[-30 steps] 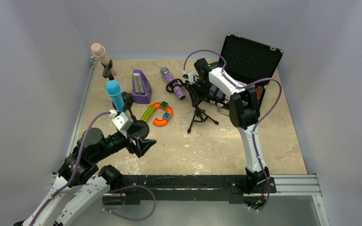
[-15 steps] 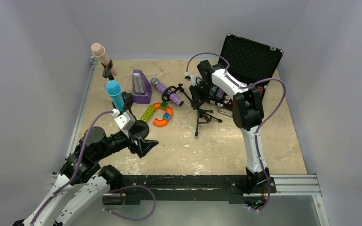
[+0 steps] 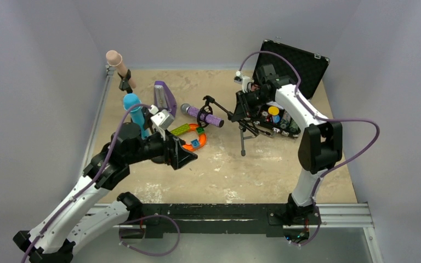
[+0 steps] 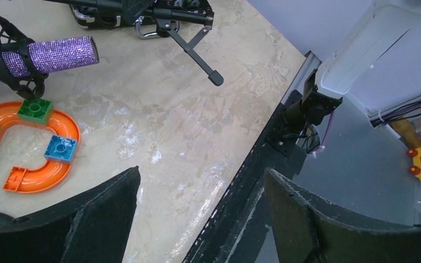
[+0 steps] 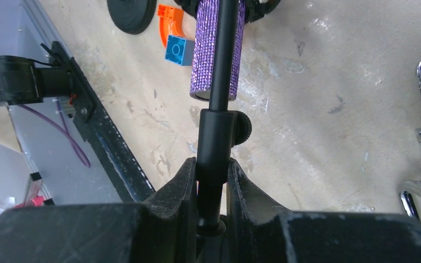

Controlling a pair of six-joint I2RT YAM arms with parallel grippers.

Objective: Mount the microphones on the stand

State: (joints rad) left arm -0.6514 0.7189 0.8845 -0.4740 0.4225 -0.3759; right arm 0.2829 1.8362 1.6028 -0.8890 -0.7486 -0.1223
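Observation:
The glittery purple microphone lies nearly level in the ring clip of a small black tripod stand. My right gripper is shut on the stand's pole, with the purple microphone just beyond it. At the back left, the pink-beige microphone sits in a black clip. The light blue microphone stands upright, its lower end hidden behind my left arm. My left gripper hangs open and empty over the table, near the toy track.
A purple metronome stands between the blue and purple microphones. An orange curved track with green and blue bricks lies under the purple microphone. An open black case with small items sits at the back right. The table's front rail runs below my left gripper.
My right gripper has closed on the stand's pole and lifted it, with the purple microphone swinging toward level. My left arm has reached forward and right toward the toy track.

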